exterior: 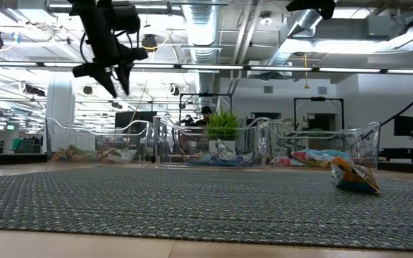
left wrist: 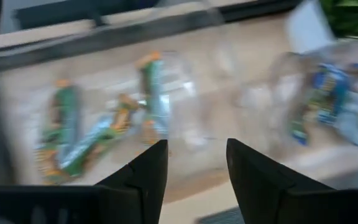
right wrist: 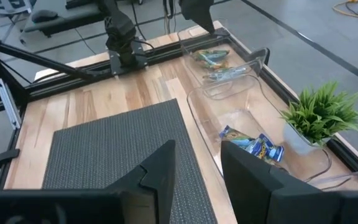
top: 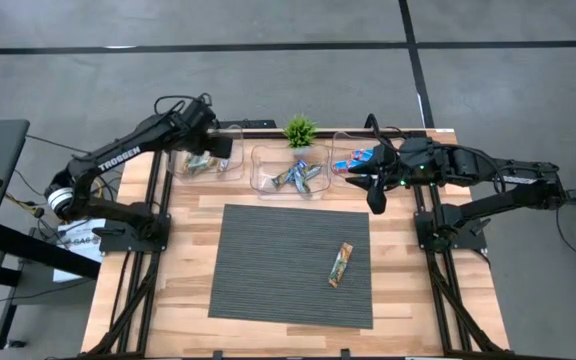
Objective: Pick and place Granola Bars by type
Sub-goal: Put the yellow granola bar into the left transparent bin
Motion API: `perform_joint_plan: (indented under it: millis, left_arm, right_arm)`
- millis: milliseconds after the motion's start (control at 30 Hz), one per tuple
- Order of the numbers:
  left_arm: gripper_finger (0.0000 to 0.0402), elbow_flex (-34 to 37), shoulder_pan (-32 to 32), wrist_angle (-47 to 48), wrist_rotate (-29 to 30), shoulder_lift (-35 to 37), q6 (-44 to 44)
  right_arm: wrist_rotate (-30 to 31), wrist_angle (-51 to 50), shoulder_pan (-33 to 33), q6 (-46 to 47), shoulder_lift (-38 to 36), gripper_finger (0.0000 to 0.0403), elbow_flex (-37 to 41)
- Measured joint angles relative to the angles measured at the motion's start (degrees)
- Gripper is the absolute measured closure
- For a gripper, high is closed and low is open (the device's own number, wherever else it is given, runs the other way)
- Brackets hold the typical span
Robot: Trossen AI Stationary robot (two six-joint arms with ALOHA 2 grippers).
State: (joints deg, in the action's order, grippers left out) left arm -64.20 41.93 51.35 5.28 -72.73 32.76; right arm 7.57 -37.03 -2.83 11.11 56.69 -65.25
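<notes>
One tan-green granola bar (top: pixel 340 265) lies flat on the grey mat, toward its right near part; the low view shows this bar (exterior: pixel 353 177) too. Green-tan bars (left wrist: pixel 73 140) lie in the left clear bin (top: pixel 205 160). Blue-brown bars (right wrist: pixel 253 146) lie in the middle bin (top: pixel 290 172). Bright blue bars (top: pixel 353 158) lie in the right bin. My left gripper (left wrist: pixel 194 146) hovers open and empty above the left bin. My right gripper (right wrist: pixel 197 149) hangs open and empty by the right bin's near side (top: pixel 376 200), above the mat's far right corner.
A small potted plant (top: pixel 299 130) stands behind the middle bin at the table's far edge. The three bins sit in a row along the far side. The grey mat (top: pixel 268 270) covers the table's middle, with bare wood around it.
</notes>
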Motion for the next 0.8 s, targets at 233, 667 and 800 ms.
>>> perform_joint_plan:
  millis: [233,667,800]
  left_arm:
    - [0.0244,-0.97,-9.39,-3.01,-0.99,-0.02,3.03]
    - [0.0244,-5.21,-31.87,-11.14,8.91,-0.12,17.93]
    - [0.0248,-7.80,-38.20,-11.28,13.16,-2.22,22.54]
  right_arm:
    - [-0.69,-1.26,0.17,-0.49,0.00,0.0284,0.00]
    - [-1.81,-3.70,0.17,-2.56,0.02,0.0284,0.00]
    - [-1.84,-3.77,0.17,-2.62,0.02,0.0284,0.00]
